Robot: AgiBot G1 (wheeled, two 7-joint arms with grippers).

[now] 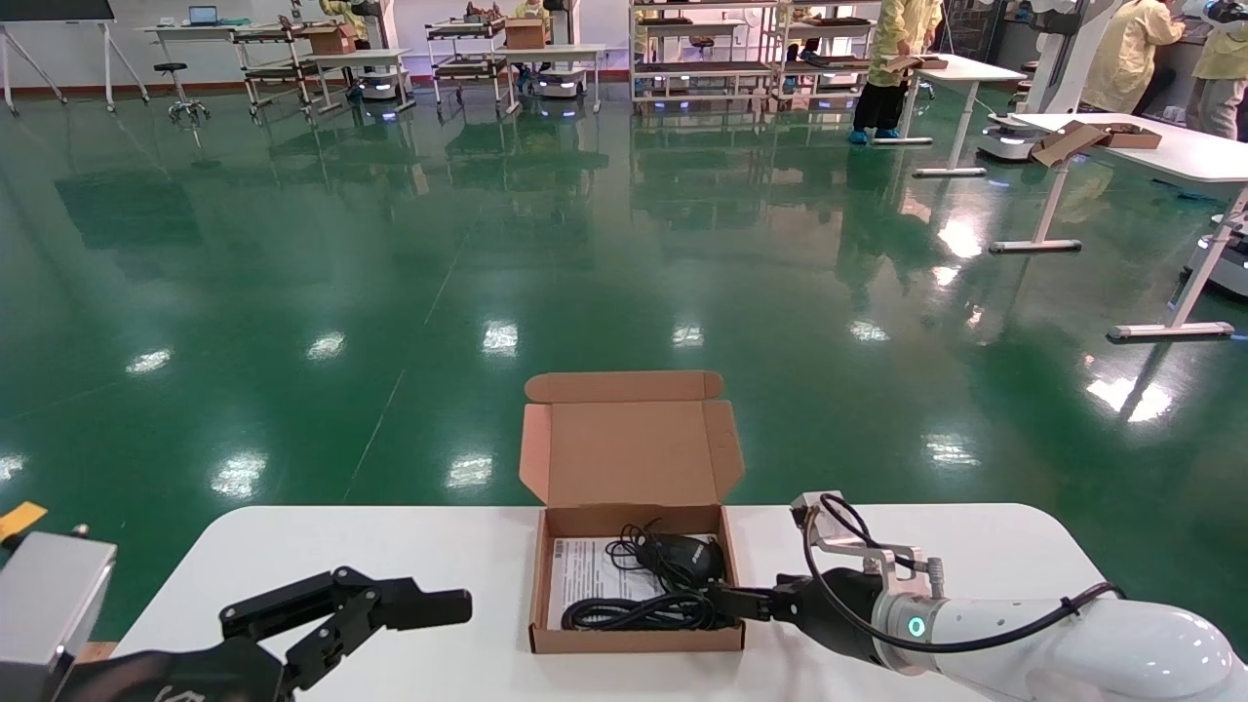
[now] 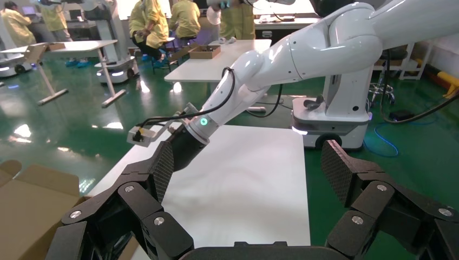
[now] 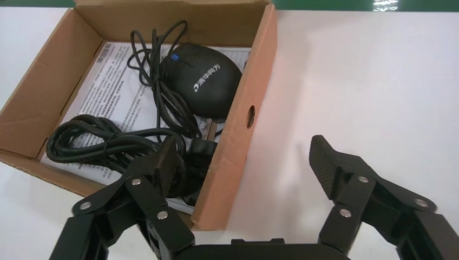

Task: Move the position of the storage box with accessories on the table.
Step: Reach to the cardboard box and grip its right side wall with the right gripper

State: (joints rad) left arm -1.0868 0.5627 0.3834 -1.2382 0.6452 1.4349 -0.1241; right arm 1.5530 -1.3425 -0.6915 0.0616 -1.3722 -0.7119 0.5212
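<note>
Progress, as I judge it, is only at the gripping stage: the storage box (image 1: pixel 634 585) sits flat on the table (image 1: pixel 975 556) with its lid standing open, and nothing suggests I have lifted or slid it yet. The grip itself is not made, and the whole move is left.

Nearest me at about 7 o'clock in the head view, my left gripper (image 1: pixel 390 609) hovers over the table with its fingers spread and nothing between them, well apart from the box's left wall; I take it as idle.

At about 5 o'clock my right gripper (image 3: pixel 243 162) does the work. Its fingers are spread wide and straddle the box's right wall: one finger (image 3: pixel 157 168) reaches inside over the coiled cable (image 3: pixel 103 143), the other stands outside above bare table. The wall runs between them, not yet pinched as far as I can tell.

Farther in, toward 12 o'clock from that gripper, the mouse (image 3: pixel 203 78) lies on the paper sheet (image 3: pixel 116 86) against the same wall, its cord looped beside it.

Next I would need to close on the wall without catching the cable.
</note>
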